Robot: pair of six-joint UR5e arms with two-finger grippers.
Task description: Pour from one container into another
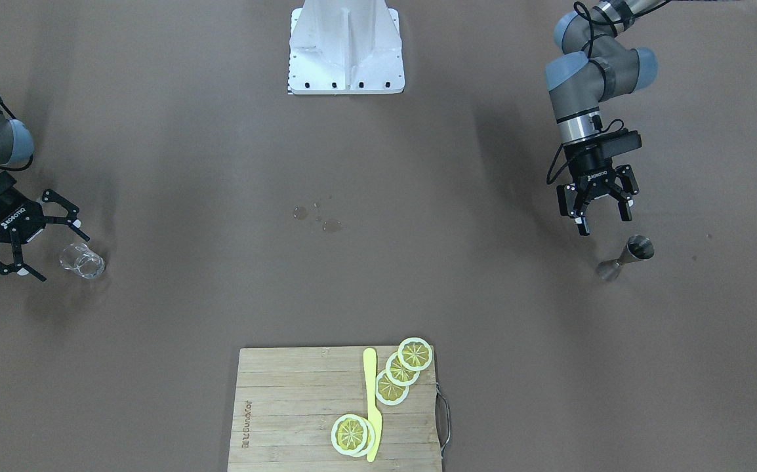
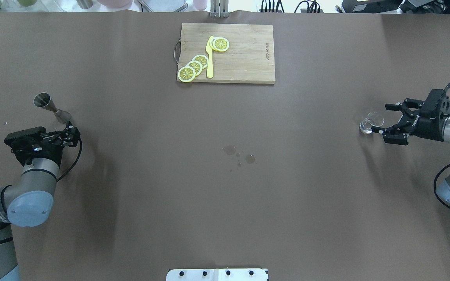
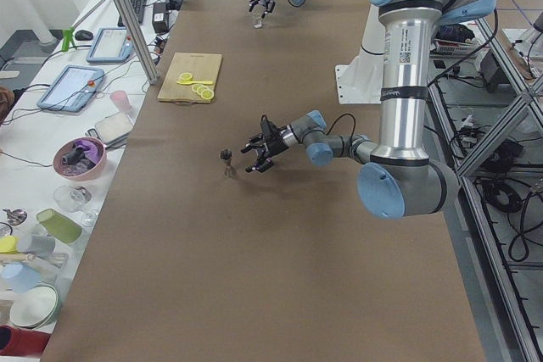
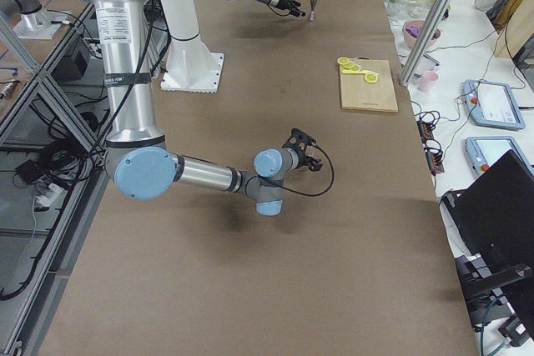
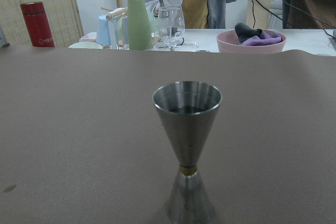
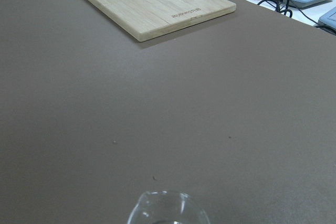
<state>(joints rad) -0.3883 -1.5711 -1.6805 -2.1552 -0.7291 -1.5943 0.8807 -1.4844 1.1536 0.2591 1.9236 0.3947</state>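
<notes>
A steel jigger [image 1: 624,257] stands upright on the brown table at the robot's left; in the left wrist view the jigger [image 5: 187,140] fills the centre, straight ahead. My left gripper [image 1: 605,221] hangs open just short of it, touching nothing. At the robot's right stands a small clear glass [image 2: 369,123], whose spouted rim [image 6: 168,208] shows at the bottom of the right wrist view. My right gripper [image 2: 385,119] is open, low and tilted down, its fingertips right at the glass and either side of its near edge, without closing on it.
A wooden cutting board [image 2: 244,58] with lemon slices [image 2: 193,66] and a yellow knife [image 2: 209,58] lies at the far middle edge. Wet spots [image 2: 240,154] mark the table's centre. The white robot base [image 1: 346,49] stands at the near edge.
</notes>
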